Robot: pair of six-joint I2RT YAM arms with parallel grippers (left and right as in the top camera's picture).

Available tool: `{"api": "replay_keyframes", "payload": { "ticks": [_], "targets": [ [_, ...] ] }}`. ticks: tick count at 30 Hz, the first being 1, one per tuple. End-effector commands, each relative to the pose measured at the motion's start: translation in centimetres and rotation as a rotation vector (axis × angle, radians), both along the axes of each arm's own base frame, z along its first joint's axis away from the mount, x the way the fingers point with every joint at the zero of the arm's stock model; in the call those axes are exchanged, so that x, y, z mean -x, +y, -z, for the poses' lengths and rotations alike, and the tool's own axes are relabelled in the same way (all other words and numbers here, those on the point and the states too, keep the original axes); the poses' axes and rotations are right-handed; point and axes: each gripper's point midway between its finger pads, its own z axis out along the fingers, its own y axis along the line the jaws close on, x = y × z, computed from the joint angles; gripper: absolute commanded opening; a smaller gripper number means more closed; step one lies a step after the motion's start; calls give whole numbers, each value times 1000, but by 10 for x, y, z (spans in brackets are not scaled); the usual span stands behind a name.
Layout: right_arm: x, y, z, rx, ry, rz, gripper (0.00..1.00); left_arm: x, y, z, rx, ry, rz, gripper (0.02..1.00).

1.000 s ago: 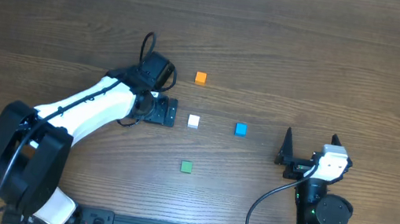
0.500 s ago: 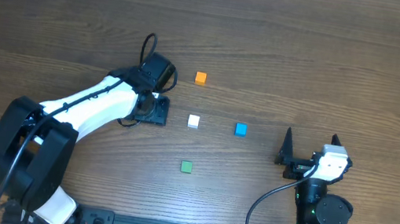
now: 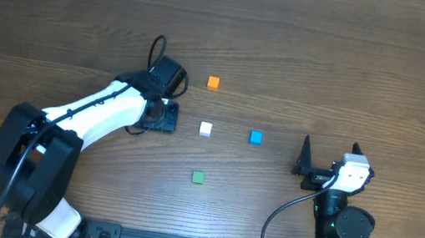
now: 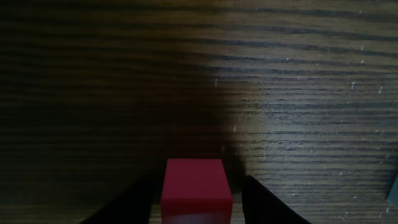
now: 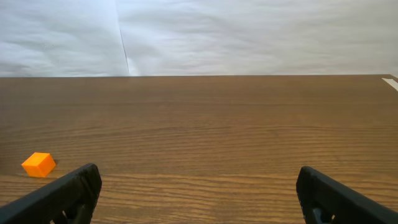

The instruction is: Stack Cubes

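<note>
red cube (image 4: 194, 186) | orange cube (image 3: 214, 83) | white cube (image 3: 206, 128) | blue cube (image 3: 256, 137) | green cube (image 3: 198, 178) | table (image 3: 357, 56) brown, wood-grained

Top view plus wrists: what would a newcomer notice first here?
Four small cubes lie apart on the brown wooden table: orange cube, white cube, blue cube, green cube. The left gripper is low beside the white cube, a small red cube right at it. The right gripper sits open near its base.

In the top view, the left tool (image 3: 172, 118) now sits slightly farther left at mid-left of the frame than a second ago, leaving a wider gap to the white cube (image 3: 206, 128), while the arm's shoulder housing (image 3: 28, 163) shifts slightly right.
</note>
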Motion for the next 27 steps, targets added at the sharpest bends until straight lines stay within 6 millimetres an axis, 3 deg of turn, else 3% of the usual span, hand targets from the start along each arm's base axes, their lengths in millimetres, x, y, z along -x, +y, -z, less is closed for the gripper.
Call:
{"api": "replay_keyframes", "payload": {
  "ticks": [1, 9, 15, 17, 27],
  "targets": [
    [0, 0, 2, 7, -3, -6, 993, -5, -1, -2, -9, -14, -10, 428],
    [0, 0, 2, 7, -3, -5, 991, -6, 1, -2, -18, -18, -13, 314],
    [0, 0, 2, 7, -3, -6, 991, -7, 2, -3, -19, -24, -44, 137],
    [0, 0, 2, 7, -3, -5, 991, -9, -1, -7, -10, -34, -58, 119],
    [0, 0, 2, 7, -3, -6, 993, -35, -52, -76, -21, -106, -92, 62]
  ]
}}
